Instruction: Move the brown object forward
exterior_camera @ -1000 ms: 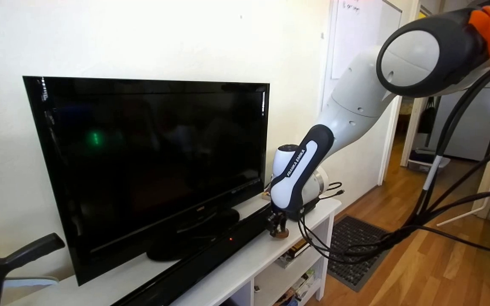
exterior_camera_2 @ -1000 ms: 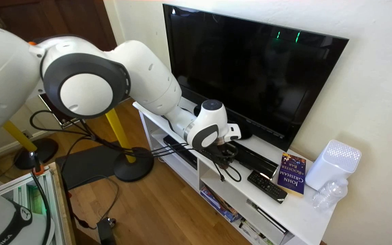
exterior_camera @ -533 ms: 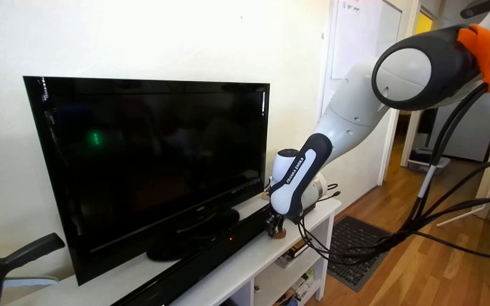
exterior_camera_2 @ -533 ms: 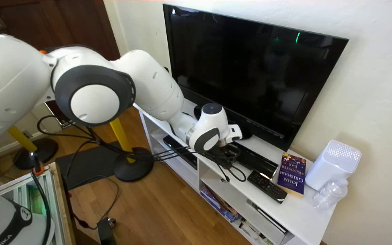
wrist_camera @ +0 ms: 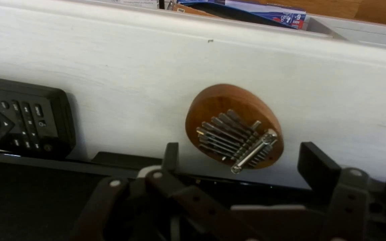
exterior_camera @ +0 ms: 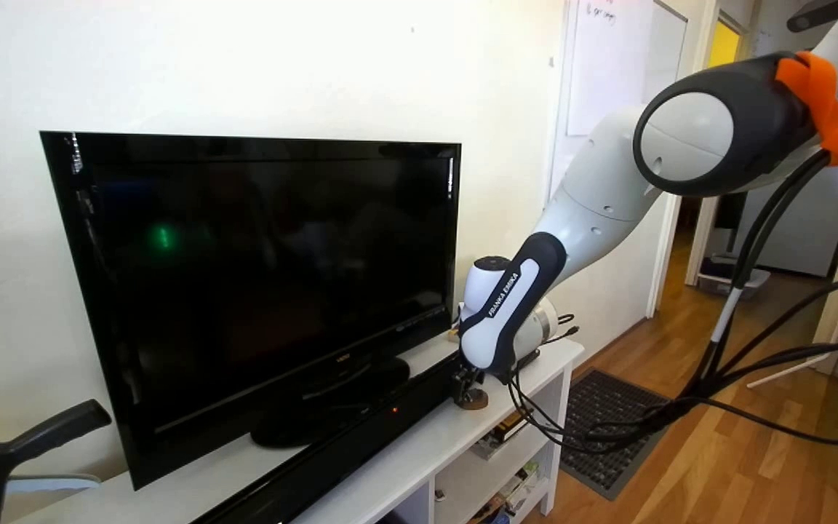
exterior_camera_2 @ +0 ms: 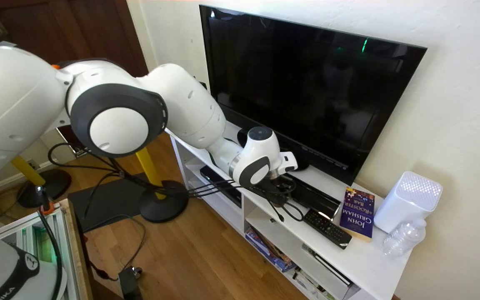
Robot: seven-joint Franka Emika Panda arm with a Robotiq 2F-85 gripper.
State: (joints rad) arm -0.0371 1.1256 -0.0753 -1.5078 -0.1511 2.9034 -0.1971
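The end effector (wrist_camera: 241,159) is spread wide in the wrist view, with the brown object (wrist_camera: 235,129) showing between its two tips and touching neither. The object, rounded and topped by a fan of metal strips, lies on the white surface (wrist_camera: 129,67), just beside the near edge of the soundbar (exterior_camera: 361,437). In both exterior views the television (exterior_camera: 266,284) stands on the far side of the soundbar. In an exterior view a remote control (exterior_camera_2: 327,228) lies right of the end effector.
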